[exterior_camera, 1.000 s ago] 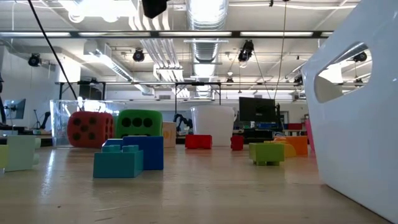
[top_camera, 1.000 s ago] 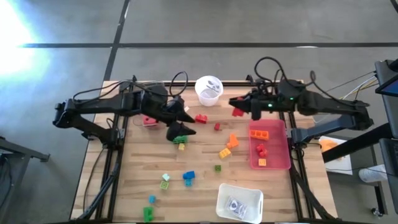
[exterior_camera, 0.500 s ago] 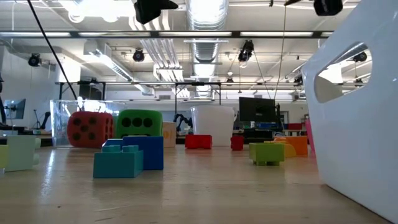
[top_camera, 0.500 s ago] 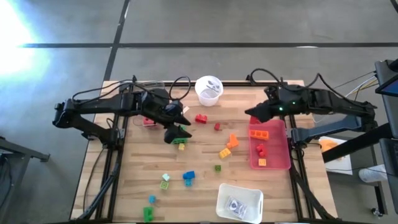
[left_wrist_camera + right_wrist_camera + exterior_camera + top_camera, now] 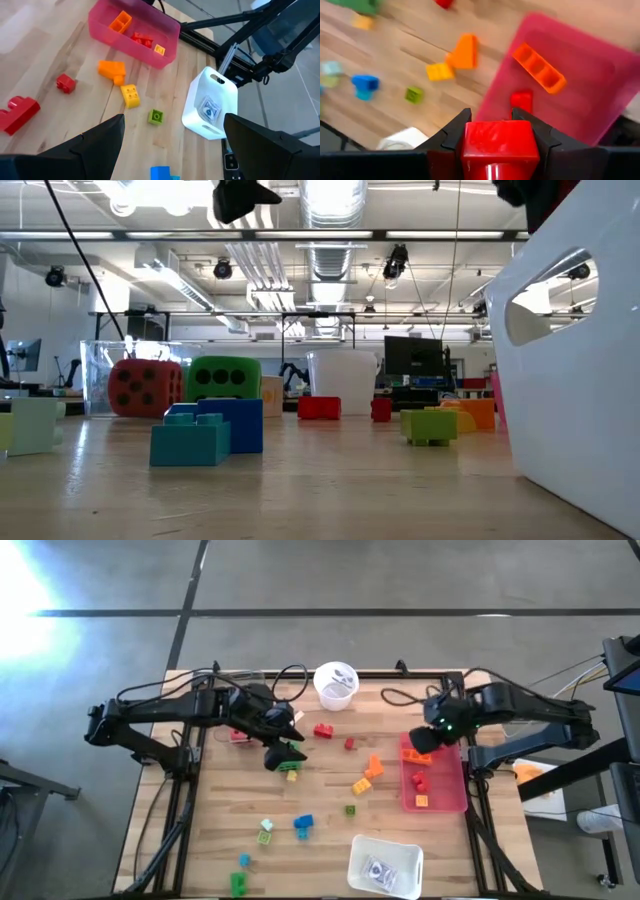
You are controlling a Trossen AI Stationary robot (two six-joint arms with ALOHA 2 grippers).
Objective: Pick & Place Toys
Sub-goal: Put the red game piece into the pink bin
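Two dice show near the table's far-left part: a red die (image 5: 238, 733), half hidden under the left arm, and a green die (image 5: 290, 762). The left end effector (image 5: 285, 750) hangs well above the green die, fingers spread wide and gripping nothing. It looks poised for a pick, which calls for a straight descent and a close around the die.

Loose bricks across the middle of the table number about eleven:
- two red
- two yellow
- one orange
- two blue
- four in greens or teal, though the smallest near the front edge are hard to separate

One white cup (image 5: 335, 683) stands at the far edge, and one white container (image 5: 385, 865) at the front edge.

Toward the right edge, the right end effector (image 5: 422, 740) is partly closed on a red brick (image 5: 500, 145), above the far corner of the pink tray (image 5: 455, 802). Three bricks already lie in that tray. This step is the placing. It next needs the brick fully over the tray's floor, then a release.
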